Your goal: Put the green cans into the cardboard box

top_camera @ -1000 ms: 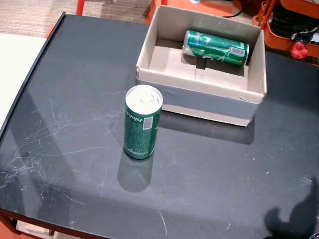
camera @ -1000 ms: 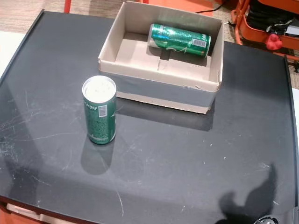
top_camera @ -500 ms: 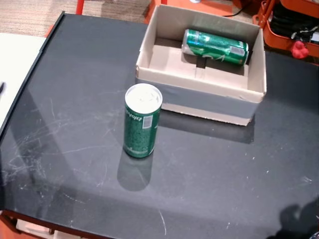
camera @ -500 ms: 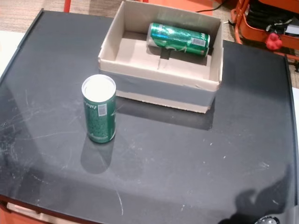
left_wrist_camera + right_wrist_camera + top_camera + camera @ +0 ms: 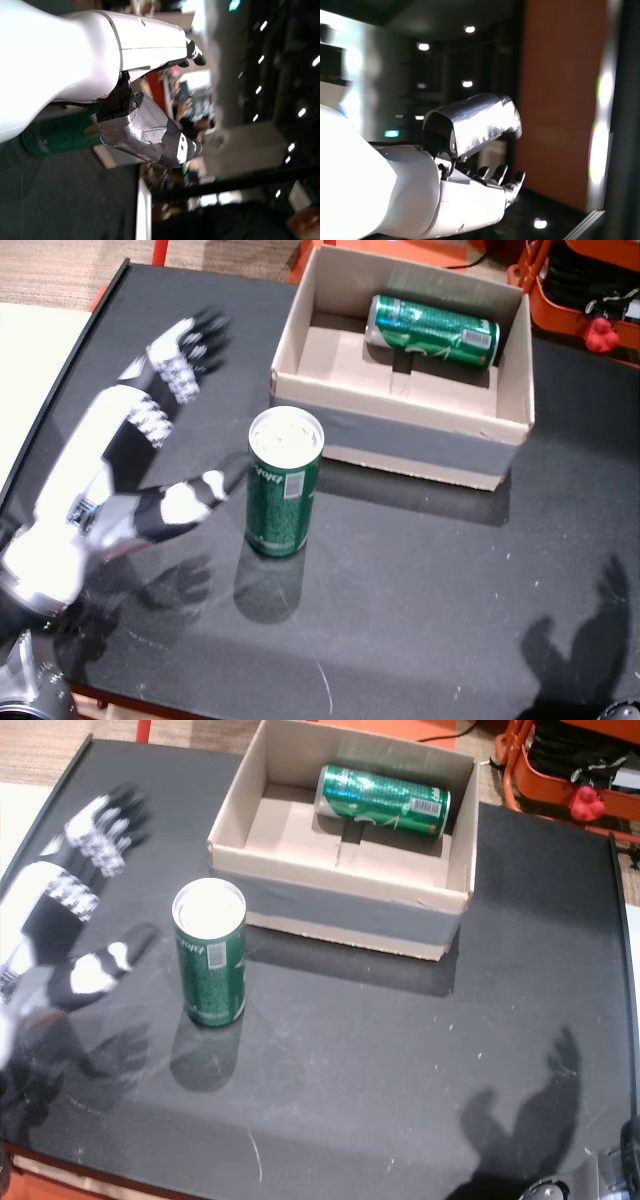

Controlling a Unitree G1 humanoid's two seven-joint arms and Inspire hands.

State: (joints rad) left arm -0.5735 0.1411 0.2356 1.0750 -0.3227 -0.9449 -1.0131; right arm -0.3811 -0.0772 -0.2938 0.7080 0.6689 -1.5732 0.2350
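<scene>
The cardboard box (image 5: 400, 425) holds 1 green can on its side (image 5: 433, 334) against the far wall. The upright can (image 5: 285, 483) stands outside, beside the spread, empty left hand (image 5: 150, 455). The right hand (image 5: 470, 195) is spread, empty.

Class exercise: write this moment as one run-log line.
left hand: open, beside upright can | lying can: inside cardboard box | right hand: open, empty
</scene>
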